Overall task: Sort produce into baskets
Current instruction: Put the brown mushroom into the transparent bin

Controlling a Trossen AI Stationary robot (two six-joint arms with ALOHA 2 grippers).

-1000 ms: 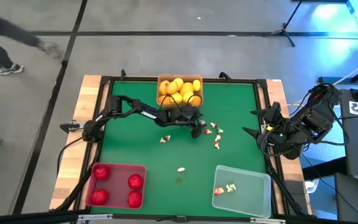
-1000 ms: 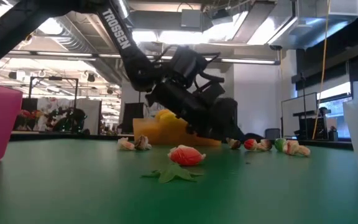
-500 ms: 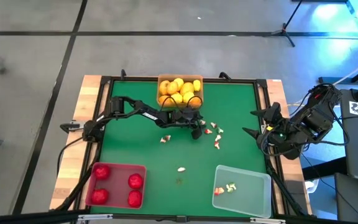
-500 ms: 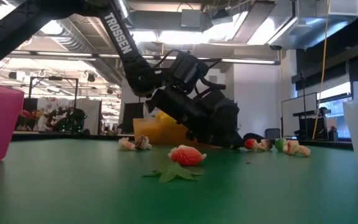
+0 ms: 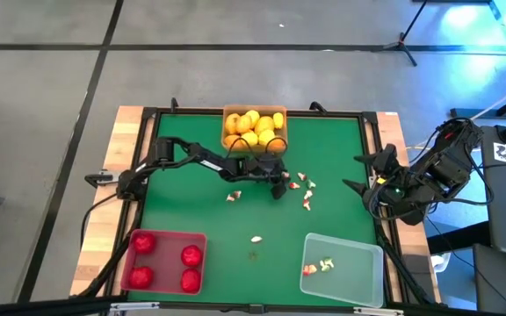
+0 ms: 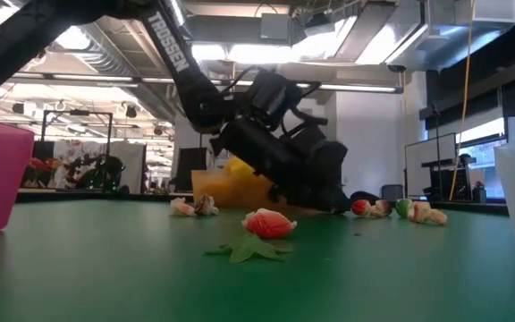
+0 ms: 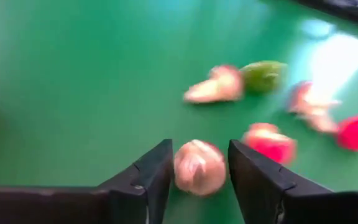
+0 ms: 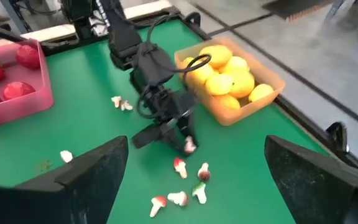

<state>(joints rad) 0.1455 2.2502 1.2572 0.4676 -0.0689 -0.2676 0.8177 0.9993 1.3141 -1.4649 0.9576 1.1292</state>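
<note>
My left gripper (image 5: pixel 278 183) reaches low over the green table, just in front of the orange-tan basket (image 5: pixel 227 112) of yellow fruits (image 5: pixel 253 127). It is closing around a small whitish-and-red bit (image 7: pixel 199 167). More such bits (image 5: pixel 306 184) lie scattered to its right, two others (image 5: pixel 234 196) to its left and one (image 5: pixel 256 238) nearer the front. The red basket (image 5: pixel 167 235) at the front left holds red round fruits (image 5: pixel 191 255). The clear basket (image 5: pixel 345 241) at the front right holds a few bits (image 5: pixel 319 266). My right gripper (image 8: pixel 196 146) waits open, raised at the table's right edge. My left gripper is closing in on the whitish-and-red bit's two sides (image 7: pixel 178 168) with its two fingers (image 7: pixel 157 171). The fingers slant down from the table's left side. The bit lies on the green table.
A green leaf piece (image 6: pixel 247 251) lies on the table near the front with a red-and-white bit (image 6: pixel 267 223) just behind it. The arm's cable (image 5: pixel 271 140) loops over the orange-tan basket's near rim. Open green surface lies between the scattered bits and the front baskets.
My left gripper has rolled a little about its own axis and edged forward onto the bit among the scattered pieces. The baskets and the other produce have stayed where they were.
</note>
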